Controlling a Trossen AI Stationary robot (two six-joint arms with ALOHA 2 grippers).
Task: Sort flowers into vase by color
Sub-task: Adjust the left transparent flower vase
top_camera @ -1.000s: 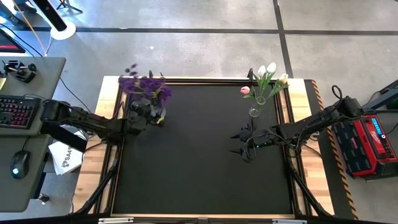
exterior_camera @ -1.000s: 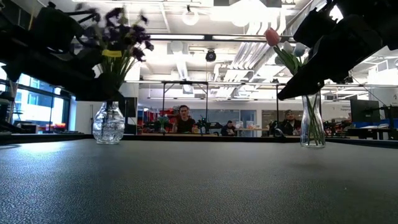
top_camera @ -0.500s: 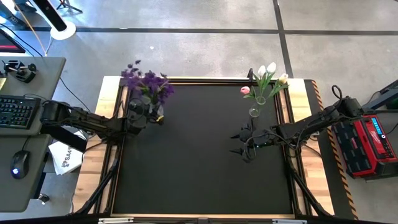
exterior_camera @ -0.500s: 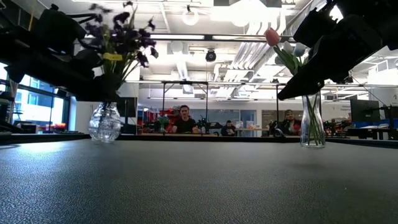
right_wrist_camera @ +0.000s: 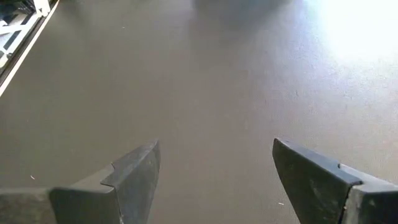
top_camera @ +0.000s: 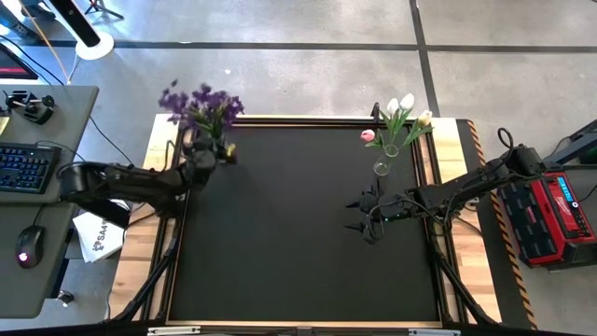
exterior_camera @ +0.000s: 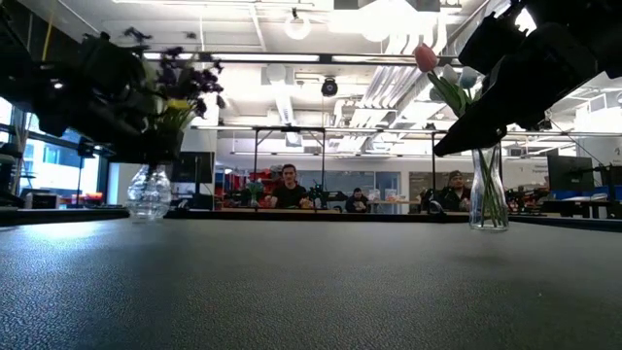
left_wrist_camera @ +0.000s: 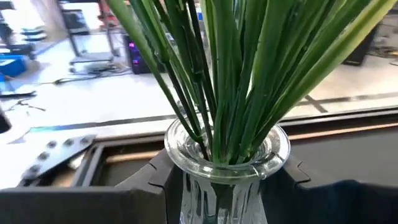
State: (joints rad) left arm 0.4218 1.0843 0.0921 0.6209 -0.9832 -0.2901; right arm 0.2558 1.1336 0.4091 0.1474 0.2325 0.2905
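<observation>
At the upper left of the high view, the left gripper (top_camera: 207, 159) is clamped on the neck of the left vase (top_camera: 222, 149), the one holding the purple flowers (top_camera: 198, 101). The left wrist view bears this out: dark fingers (left_wrist_camera: 158, 180) sit on either side of the glass vase (left_wrist_camera: 225, 155), just under its rim, with the green stems rising out of it. In the low view the vase (exterior_camera: 148, 192) stands at the left of the frame, apparently on the table (top_camera: 308, 233)'s far left edge.

The tulips (top_camera: 399, 114) stand in the right vase (top_camera: 381, 166) at the upper right. The right gripper (top_camera: 362, 215) hangs just below it in the frame, spread wide and empty, waiting.

Both colours look sorted, so I judge the step in hand to be positioning the purple vase. To do it well, keep it upright, move slowly so the top-heavy blooms don't sway, and set it down flat, well inside the table edge, before letting go.
</observation>
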